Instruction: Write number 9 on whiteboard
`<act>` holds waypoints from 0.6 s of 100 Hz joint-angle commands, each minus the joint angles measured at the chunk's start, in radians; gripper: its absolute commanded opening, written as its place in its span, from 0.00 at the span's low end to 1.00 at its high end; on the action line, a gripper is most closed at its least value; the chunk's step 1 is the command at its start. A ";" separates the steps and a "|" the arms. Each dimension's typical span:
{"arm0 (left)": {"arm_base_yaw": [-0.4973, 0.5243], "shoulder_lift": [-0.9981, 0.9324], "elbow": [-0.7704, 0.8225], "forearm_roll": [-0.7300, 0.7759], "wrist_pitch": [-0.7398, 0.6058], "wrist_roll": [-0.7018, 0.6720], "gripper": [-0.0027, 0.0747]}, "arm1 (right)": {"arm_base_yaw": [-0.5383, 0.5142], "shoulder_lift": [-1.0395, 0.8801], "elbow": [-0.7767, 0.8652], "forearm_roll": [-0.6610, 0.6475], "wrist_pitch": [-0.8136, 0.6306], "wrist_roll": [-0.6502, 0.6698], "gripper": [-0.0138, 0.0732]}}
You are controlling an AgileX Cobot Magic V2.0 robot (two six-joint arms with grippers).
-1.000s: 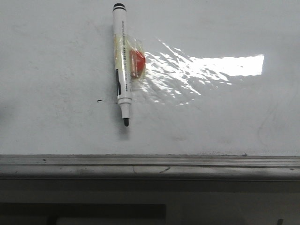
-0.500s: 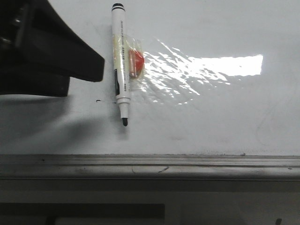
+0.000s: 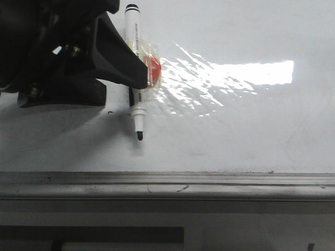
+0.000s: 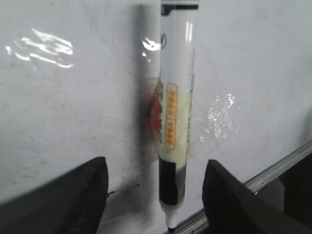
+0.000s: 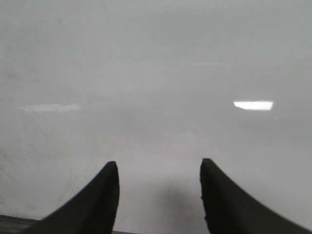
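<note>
The whiteboard [image 3: 235,136] fills the front view, glossy, with a glare patch. The number 9 is out of view. A white marker [image 3: 138,111] hangs on the board tip-down, held by clear tape and a red magnet [image 3: 153,69]. My left gripper [image 3: 123,86] comes in from the left, open, one finger crossing in front of the barrel. In the left wrist view the marker [image 4: 174,112] stands between the spread fingers of the left gripper [image 4: 156,195], touched by neither. My right gripper [image 5: 158,195] is open over bare whiteboard [image 5: 156,73].
A tiny black dash mark [image 3: 110,112] sits just left of the marker's lower end. A grey metal ledge [image 3: 167,185] runs along the board's bottom edge, also showing as the ledge [image 4: 273,170] in the left wrist view.
The left gripper came into the front view from the left and moved right and up to the marker; it now overlaps the barrel. The marker has not moved.
</note>
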 commanded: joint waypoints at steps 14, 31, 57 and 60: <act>-0.003 0.023 -0.029 -0.041 -0.059 0.001 0.48 | 0.001 0.013 -0.033 0.000 -0.068 -0.009 0.53; -0.003 0.075 -0.029 -0.044 -0.041 0.001 0.30 | 0.001 0.013 -0.033 0.000 -0.068 -0.009 0.53; -0.003 0.061 -0.045 -0.017 -0.013 0.029 0.01 | 0.025 0.013 -0.033 0.000 -0.068 -0.009 0.53; -0.003 0.051 -0.047 0.015 0.011 0.046 0.01 | 0.036 0.013 -0.033 0.005 -0.065 -0.016 0.53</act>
